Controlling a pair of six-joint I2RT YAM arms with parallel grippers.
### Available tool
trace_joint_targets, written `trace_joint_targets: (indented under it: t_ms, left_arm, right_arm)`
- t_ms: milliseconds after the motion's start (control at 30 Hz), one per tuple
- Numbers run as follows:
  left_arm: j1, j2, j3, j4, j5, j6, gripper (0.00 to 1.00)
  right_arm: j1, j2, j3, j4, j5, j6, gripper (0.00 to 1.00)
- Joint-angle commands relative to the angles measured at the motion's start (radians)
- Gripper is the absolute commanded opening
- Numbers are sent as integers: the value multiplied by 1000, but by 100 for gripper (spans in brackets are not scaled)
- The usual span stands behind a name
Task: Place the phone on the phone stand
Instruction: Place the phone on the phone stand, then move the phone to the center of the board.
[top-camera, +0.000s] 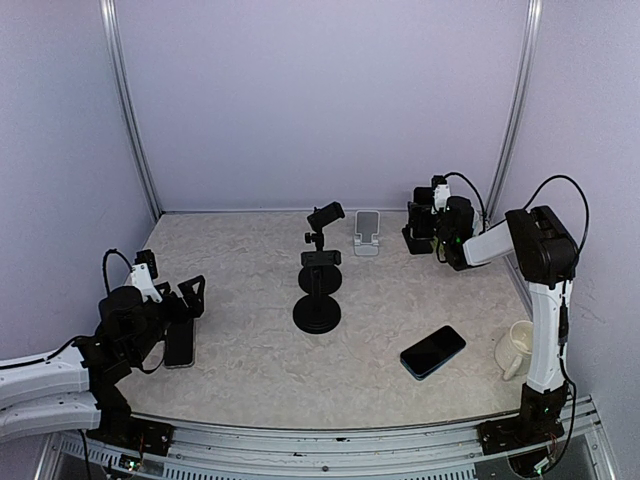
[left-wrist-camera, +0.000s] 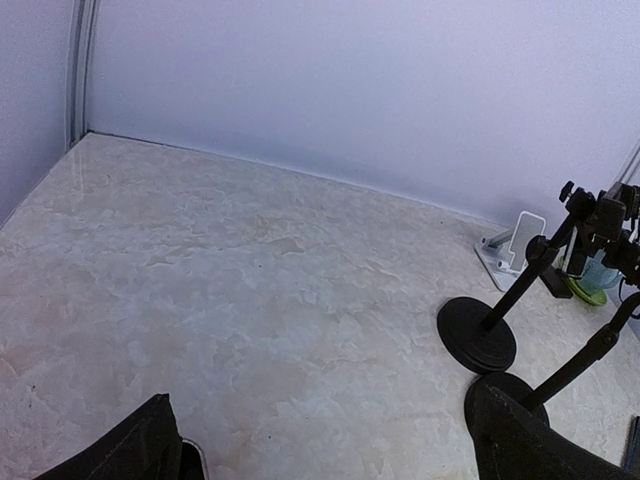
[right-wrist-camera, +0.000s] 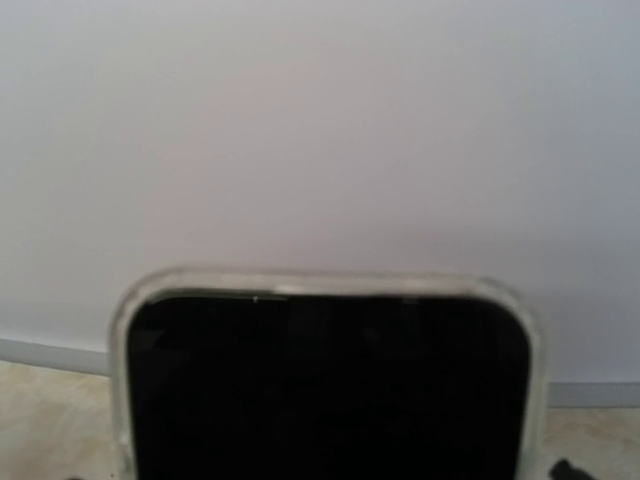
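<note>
**Top external.**
- Right gripper (top-camera: 420, 230): raised at the far right and carrying a dark flat load just to the right of the phone stand (top-camera: 367, 232). I judge this to be the approach for setting it down.
- The phone stand is white, sits at the far centre, and its cradle is unoccupied.
- Left gripper (top-camera: 185, 303): low at the near left, above a dark phone (top-camera: 180, 345) that lies flat on the table (top-camera: 240, 370). It is parked well clear of the work.
- Black desk stand (top-camera: 318, 300): centre, between the two arms.
- Blue phone (top-camera: 433, 351): flat at the near right, untouched.
- Mug (top-camera: 515, 348): near right, beside the right arm's column. Its contents cannot be made out.

**Left wrist.**
- Fingers (left-wrist-camera: 130, 455) are spread wide with nothing between them.
- Two black disc bases show at the right, with the white phone stand beyond them.

**Right wrist.**
- Phone (right-wrist-camera: 325, 390): dark screen with a clear case rim. It stands upright directly before the camera and off the table.
- The fingers are out of view, but the phone's raised, upright position suggests they are clamped on its lower part. That position suits lowering it into the cradle.
</note>
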Motion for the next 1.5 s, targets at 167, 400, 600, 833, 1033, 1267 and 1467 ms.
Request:
trace_joint_targets:
  t_ms: [167,400,600,833,1033,1267,1467]
  left_arm:
    - [7,-13,-10,17,9,-5,99]
    - [8,-21,-11,13,7,-6,99]
    - [8,-18,-12,14,6,-6,99]
    - [7,-8,-12,18,7,-6,99]
    - [8,8,-12,21,12,-10,99]
    - [8,26,-17,9,10,-39,99]
    - [8,29,36,-66,14,-71,99]
  right_arm:
    - [-9,-61,-33,7,1,5,100]
    - [-9,-87,-43,-7,3,5,100]
    - [-9,-120,-56,-42,14,18,100]
    - [-10,-204,-88,-93,29,43,100]
    - [-10,-320,-128,-199,47,75,100]
    - [-9,-446,-152,-397,40,133,100]
    - [-10,-560,-226,-511,19,212,100]
